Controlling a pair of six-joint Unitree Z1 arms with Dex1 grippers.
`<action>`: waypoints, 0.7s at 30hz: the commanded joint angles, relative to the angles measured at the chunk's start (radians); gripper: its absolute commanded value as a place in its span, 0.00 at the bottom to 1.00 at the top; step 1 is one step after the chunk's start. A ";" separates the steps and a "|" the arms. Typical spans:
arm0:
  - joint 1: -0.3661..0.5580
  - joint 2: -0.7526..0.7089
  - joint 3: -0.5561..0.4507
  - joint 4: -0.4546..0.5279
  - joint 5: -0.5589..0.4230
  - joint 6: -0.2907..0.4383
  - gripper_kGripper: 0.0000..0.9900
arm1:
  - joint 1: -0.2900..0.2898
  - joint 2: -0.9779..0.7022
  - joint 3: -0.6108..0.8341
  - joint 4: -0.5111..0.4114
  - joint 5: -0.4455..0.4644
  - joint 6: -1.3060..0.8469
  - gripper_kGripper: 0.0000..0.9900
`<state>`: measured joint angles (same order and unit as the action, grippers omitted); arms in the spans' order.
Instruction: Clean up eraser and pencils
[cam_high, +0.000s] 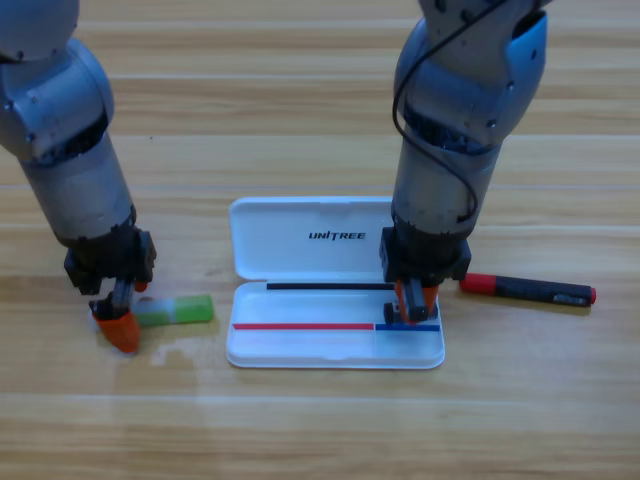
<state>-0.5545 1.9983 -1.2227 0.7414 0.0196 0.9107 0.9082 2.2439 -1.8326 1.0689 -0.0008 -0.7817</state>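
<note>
Over the case the right gripper grips the eraser, black pencil beside; left gripper is open at the end of the green pencil.

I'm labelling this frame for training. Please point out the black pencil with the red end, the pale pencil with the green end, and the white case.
black pencil (528, 290): high view, mid-barrel.
pale pencil (180, 311): high view, green end.
white case (300, 240): high view, open lid.

We lose both arms at the top edge. The left gripper covers one end of the pale pencil. The right gripper hides part of the white case, and any eraser there escapes us
</note>
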 joint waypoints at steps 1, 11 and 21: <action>-0.025 0.028 0.029 -0.022 0.013 0.010 0.64 | 0.021 0.069 0.003 0.014 0.038 0.019 0.00; -0.044 0.047 0.091 -0.102 0.013 0.031 0.22 | 0.021 0.063 0.022 0.020 0.053 0.038 0.00; -0.055 -0.006 0.120 -0.111 0.042 0.016 0.00 | 0.020 0.031 0.033 0.034 0.051 0.065 0.89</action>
<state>-0.5836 1.9797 -1.1436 0.6356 0.0286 0.9344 0.9082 2.2461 -1.8261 1.0744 0.0430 -0.7273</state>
